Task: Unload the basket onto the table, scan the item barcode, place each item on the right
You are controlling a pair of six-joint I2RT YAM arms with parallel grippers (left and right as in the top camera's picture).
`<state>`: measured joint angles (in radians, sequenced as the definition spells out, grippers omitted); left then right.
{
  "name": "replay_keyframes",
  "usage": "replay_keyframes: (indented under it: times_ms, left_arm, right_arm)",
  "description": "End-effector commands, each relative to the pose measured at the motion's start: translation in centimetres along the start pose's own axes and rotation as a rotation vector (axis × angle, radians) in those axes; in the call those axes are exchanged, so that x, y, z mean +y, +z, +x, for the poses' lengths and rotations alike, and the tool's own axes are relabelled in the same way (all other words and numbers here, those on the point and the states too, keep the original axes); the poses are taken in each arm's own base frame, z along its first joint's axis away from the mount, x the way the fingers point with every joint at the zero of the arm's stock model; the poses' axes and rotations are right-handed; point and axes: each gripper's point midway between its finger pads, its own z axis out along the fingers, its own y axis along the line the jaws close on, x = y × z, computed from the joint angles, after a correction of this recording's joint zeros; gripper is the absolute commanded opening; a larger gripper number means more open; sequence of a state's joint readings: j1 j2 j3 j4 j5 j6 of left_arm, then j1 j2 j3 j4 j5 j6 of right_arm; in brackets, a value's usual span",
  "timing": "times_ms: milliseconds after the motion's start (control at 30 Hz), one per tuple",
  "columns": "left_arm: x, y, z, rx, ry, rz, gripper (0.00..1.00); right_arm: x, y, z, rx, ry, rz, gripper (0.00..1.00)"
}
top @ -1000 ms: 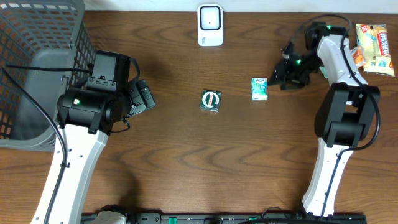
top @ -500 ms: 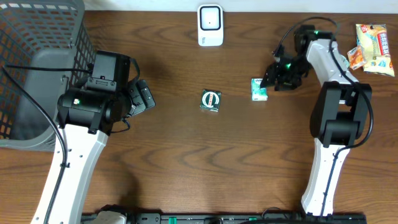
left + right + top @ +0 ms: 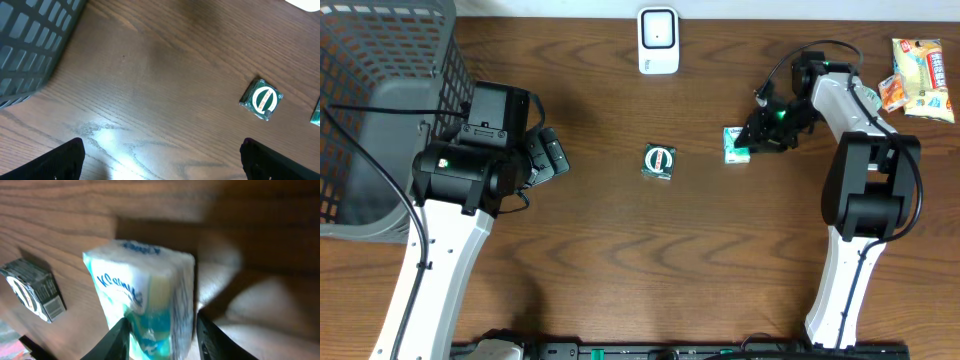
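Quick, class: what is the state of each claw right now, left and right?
Left claw: open, holding nothing.
Right claw: set around the tissue pack; whether it grips cannot be told.

One grey mesh basket (image 3: pixel 380 60). One white barcode scanner (image 3: pixel 658 41). One Kleenex tissue pack (image 3: pixel 733 147). One dark green packet (image 3: pixel 659 161), round logo. Snack packets (image 3: pixel 917 70) top right, looks like two, overlapping. Two pincers: left pincer (image 3: pixel 552 155), right pincer (image 3: pixel 752 138). One wooden worktop (image 3: pixel 620 260).
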<state>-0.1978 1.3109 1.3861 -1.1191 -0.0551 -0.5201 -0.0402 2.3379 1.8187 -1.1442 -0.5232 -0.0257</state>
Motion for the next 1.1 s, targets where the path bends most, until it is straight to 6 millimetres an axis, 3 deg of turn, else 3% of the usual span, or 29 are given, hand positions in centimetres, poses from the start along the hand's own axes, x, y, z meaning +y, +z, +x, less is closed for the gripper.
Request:
replay_keyframes:
  times_ms: [0,100,200,333,467,633,933,1033,1067]
  left_arm:
    - [0.3,-0.2,-0.2,-0.009,-0.005,-0.008,0.98]
    - [0.3,-0.2,-0.2,-0.009,-0.005,-0.008,0.98]
    - [0.3,-0.2,-0.2,-0.009,-0.005,-0.008,0.98]
    - [0.3,-0.2,-0.2,-0.009,-0.005,-0.008,0.98]
    - [0.3,-0.2,-0.2,-0.009,-0.005,-0.008,0.98]
    - [0.3,-0.2,-0.2,-0.009,-0.005,-0.008,0.98]
    - [0.3,-0.2,-0.2,-0.009,-0.005,-0.008,0.98]
    - [0.3,-0.2,-0.2,-0.009,-0.005,-0.008,0.97]
    - [0.3,-0.2,-0.2,-0.009,-0.005,-0.008,0.98]
  right_arm:
    - [1.5,-4.1,-1.1,-0.101,-0.047,0.032,0.43]
    - [2.2,-5.8,-0.9,-0.131,-0.077,0.097,0.49]
    - [2.6,-5.9,-0.7,-0.133,-0.099,0.135,0.50]
    - [2.9,-4.3,-0.8,-0.111,-0.123,0.173,0.44]
    - [1.8,-3.1,-1.0,-0.100,-0.085,0.283,0.43]
    - [1.8,-1.2,-0.9,-0.068,-0.098,0.293,0.42]
    - [-0.1,1.1,-0.5,-0.010,-0.057,0.323,0.40]
    - [0.0,1.2,-0.5,-0.009,-0.057,0.313,0.33]
    - [0.3,1.3,-0.6,-0.010,-0.059,0.297,0.20]
